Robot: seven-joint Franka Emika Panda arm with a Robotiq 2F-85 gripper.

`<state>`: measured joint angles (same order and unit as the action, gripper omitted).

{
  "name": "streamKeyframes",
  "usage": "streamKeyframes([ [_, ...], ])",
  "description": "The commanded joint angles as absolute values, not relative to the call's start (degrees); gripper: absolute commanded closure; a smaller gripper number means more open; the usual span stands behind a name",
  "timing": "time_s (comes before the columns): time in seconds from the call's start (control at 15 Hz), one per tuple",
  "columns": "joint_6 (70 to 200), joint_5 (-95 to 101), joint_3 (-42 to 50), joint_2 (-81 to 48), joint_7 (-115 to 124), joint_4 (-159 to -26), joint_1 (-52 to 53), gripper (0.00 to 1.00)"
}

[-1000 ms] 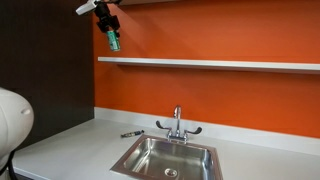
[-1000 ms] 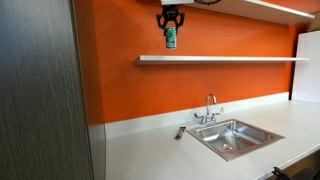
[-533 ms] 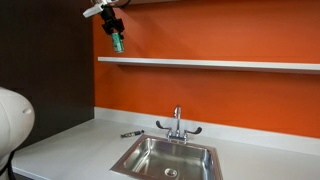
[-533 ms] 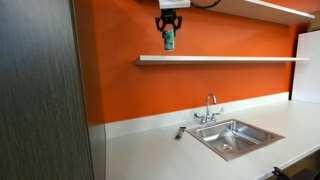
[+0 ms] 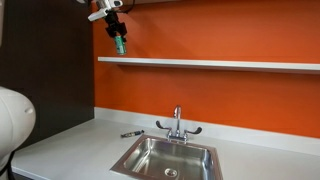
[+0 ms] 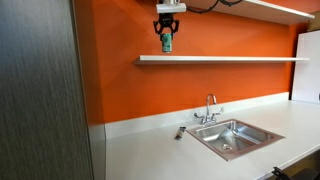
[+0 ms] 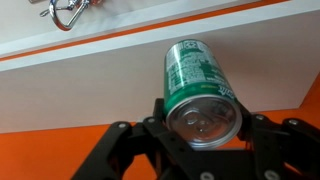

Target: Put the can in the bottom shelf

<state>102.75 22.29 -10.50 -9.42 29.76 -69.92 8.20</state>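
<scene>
Since the frame a second back, my gripper (image 5: pixel 117 31) has slid a little toward the orange wall (image 5: pixel 230 30), and the can (image 5: pixel 120 44) has gone with it. It now hangs with its lower end swung slightly to one side, as it did before. In an exterior view the same move reads as a small drift sideways for the gripper (image 6: pixel 166 30) and the can (image 6: pixel 166 42).

My arm comes in from the top edge in both exterior views, wrist high and fingers pointing down. They are clenched on the can's upper part, one on each side. In the wrist view the gripper (image 7: pixel 203 130) shows the can (image 7: pixel 198 80) pinched between them, silvery top toward the lens and green body stretching away.

I see the can in the air above the bottom shelf (image 5: pixel 220 63), clear of it, near the end of the bottom shelf (image 6: pixel 230 59) closest to the dark panel (image 5: pixel 45 60). The sink (image 5: pixel 165 158) lies well below.
</scene>
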Motion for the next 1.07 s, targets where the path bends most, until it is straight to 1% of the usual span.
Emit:
streamKeyframes([
  [0.0, 99.8, 22.9, -10.5, -12.9, 27.7, -63.8, 8.4, 0.62],
  [1.0, 95.3, 22.9, -10.3, -20.0, 27.7, -54.1, 8.5, 0.62],
])
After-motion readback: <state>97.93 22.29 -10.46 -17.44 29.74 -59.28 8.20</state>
